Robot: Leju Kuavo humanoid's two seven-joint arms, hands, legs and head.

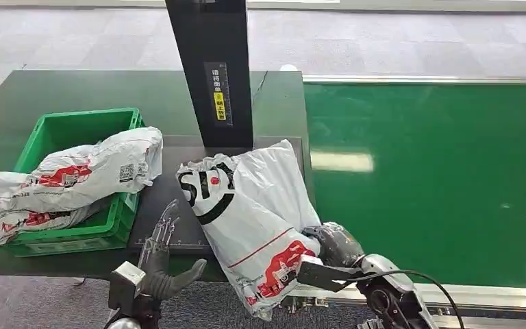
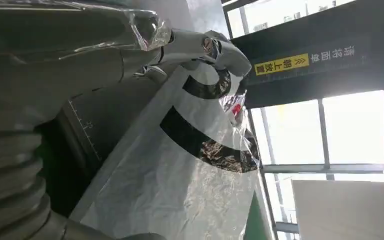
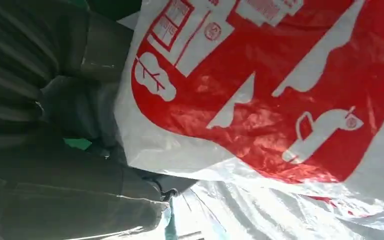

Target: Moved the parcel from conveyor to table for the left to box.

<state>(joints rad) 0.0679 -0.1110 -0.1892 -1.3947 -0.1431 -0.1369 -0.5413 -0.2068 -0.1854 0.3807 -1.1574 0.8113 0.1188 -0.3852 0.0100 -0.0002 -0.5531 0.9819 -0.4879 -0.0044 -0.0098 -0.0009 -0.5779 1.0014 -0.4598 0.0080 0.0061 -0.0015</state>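
**Parcel on the scan plate, right hand at its near end**

The white plastic parcel (image 1: pixel 253 219) with black lettering and a red print lies on the dark plate (image 1: pixel 171 171) at the foot of the black scanner post (image 1: pixel 212 68). Its long axis runs from 11 o'clock by the post to 5 o'clock, where its near end hangs over the table's edge. The right hand (image 1: pixel 332 247) presses against that near end from 3 o'clock; the bag hides the fingers, so I cannot tell whether it grips or merely rests there. The left hand (image 1: pixel 161 257) hovers at 8 o'clock of the parcel, fingers spread and holding nothing, fingertips just beside the bag. The green crate (image 1: pixel 75 130), already carrying other parcels (image 1: pixel 68 181), sits at 9 o'clock. For boxing, the left hand appears better placed.
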